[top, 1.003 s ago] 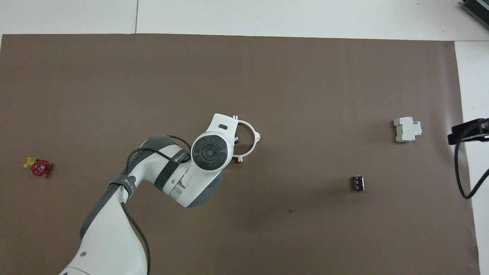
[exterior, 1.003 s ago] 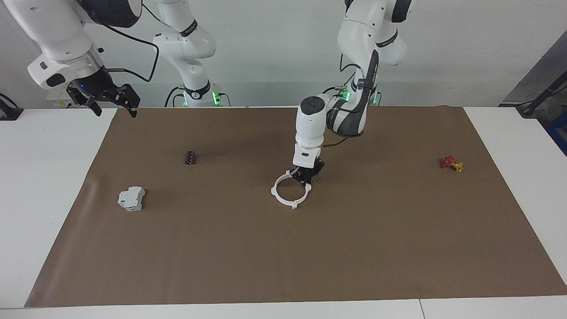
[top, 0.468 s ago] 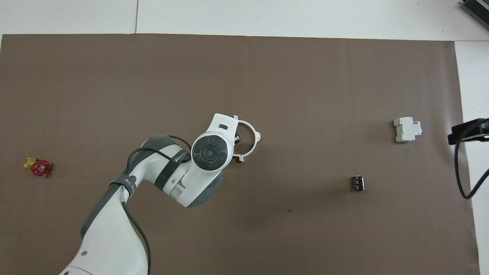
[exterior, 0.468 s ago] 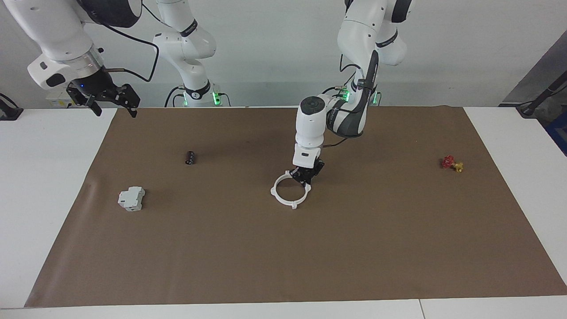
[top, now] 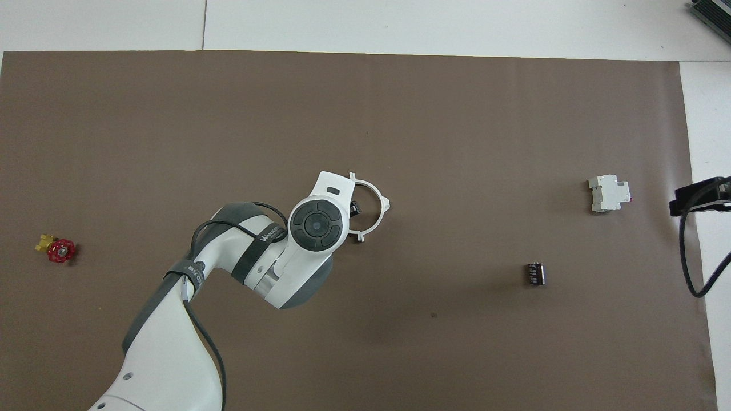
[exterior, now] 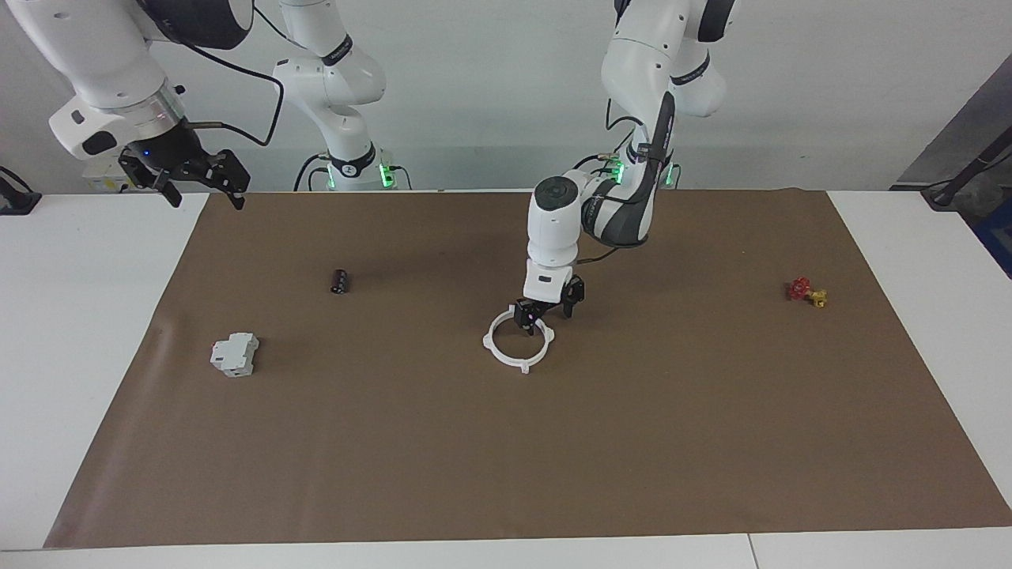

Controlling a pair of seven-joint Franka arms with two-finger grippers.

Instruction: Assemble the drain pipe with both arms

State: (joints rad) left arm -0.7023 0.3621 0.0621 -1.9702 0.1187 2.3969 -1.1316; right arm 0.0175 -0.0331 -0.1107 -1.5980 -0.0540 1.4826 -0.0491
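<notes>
The drain pipe (exterior: 507, 356) is a white ring of two half-ring pieces lying flat on the middle of the brown mat; in the overhead view part of its arc (top: 378, 201) shows beside the left arm's wrist. My left gripper (exterior: 545, 314) is open just above the ring's edge nearest the robots, one finger on each side of the rim. In the overhead view the wrist hides it, apart from one black finger (top: 354, 208). My right gripper (exterior: 198, 180) is open and empty, raised and waiting over the mat's edge at the right arm's end (top: 699, 197).
A grey-white boxy block (exterior: 235, 354) (top: 609, 194) and a small black cylinder (exterior: 339, 280) (top: 535, 273) lie toward the right arm's end. A red and yellow valve piece (exterior: 806, 292) (top: 57, 249) lies toward the left arm's end. The brown mat (exterior: 506, 458) covers the table.
My left gripper has opened and let go of the ring's rim. The ring stays on the mat. The right arm has not moved.
</notes>
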